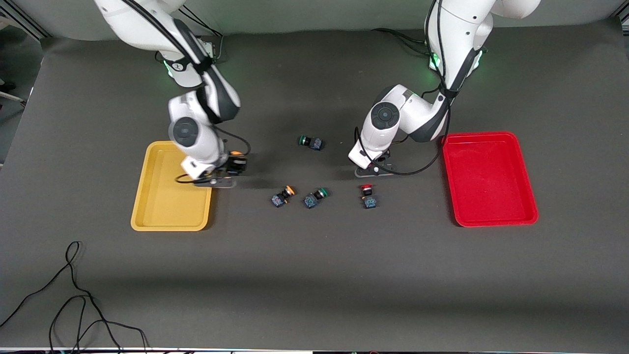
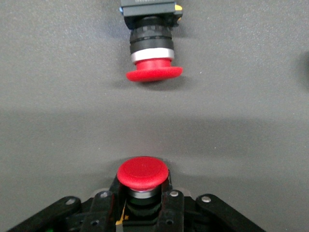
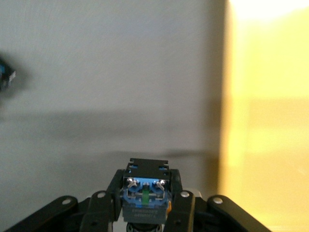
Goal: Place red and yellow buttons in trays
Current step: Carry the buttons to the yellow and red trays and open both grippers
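- Plainly, we see the held red button [image 2: 142, 173] clenched in the left gripper [image 2: 142, 200], over bare table.
- At its six o'clock in the front view lies the loose red button [image 1: 367, 195], on its side; the red tray [image 1: 486, 219] sits toward three o'clock.
- We find the right gripper [image 1: 230, 171] clamped on the held yellow button [image 3: 145, 195], over the table just beside the yellow tray [image 1: 157, 211].
- At that gripper's four o'clock lies the loose yellow button [image 1: 282, 195], near a green-capped button [image 1: 314, 196].
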Controlling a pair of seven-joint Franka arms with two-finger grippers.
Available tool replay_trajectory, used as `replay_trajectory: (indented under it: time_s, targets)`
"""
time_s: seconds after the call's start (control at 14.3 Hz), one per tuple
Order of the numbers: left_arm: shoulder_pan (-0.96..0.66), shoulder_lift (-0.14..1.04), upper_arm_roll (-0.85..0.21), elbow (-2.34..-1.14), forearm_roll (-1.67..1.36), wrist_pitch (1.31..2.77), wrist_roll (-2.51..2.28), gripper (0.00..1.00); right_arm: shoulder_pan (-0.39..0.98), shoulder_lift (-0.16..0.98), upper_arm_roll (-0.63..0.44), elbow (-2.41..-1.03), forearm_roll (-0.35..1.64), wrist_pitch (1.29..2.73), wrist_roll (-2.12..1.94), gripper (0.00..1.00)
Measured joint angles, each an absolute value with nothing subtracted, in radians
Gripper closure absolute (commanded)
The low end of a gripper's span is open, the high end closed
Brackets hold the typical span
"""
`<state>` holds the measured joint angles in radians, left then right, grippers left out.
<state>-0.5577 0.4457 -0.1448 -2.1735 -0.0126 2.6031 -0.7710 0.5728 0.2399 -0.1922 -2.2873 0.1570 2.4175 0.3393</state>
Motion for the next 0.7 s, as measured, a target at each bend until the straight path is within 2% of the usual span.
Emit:
replay_trajectory:
  time_s: [0.14,0.28,0.35,0.42,0.49,0.56,0.7]
  targets:
    - [-0.553,0.424,-0.138,-2.139,-0.013,2.538,-0.773,0.75,0.569,0.154,-0.307,-2.287,0.157,2.322,0.235,0.95]
    - [-0.535,0.348,-0.134,-2.064,-0.013,2.359,-0.773,0.75,0.561,0.108,-0.422,-2.295,0.157,2.266,0.105,0.94]
    - [-0.52,0.295,-0.134,-2.019,-0.013,2.254,-0.773,0.75,0.555,0.105,-0.459,-2.302,0.157,2.258,0.06,0.89]
    - [-0.503,0.238,-0.133,-1.973,-0.013,2.152,-0.772,0.75,0.552,0.113,-0.482,-2.313,0.157,2.259,0.03,0.74]
    - [-0.485,0.185,-0.132,-1.937,-0.013,2.065,-0.764,0.75,0.552,0.13,-0.49,-2.323,0.157,2.265,0.016,0.33]
    - [-0.461,0.138,-0.131,-1.918,-0.013,1.999,-0.737,0.75,0.553,0.151,-0.49,-2.328,0.157,2.282,0.013,0.0]
    - [-0.369,0.066,-0.128,-1.914,-0.014,1.896,-0.616,0.75,0.563,0.196,-0.488,-2.329,0.157,2.317,0.013,0.0]
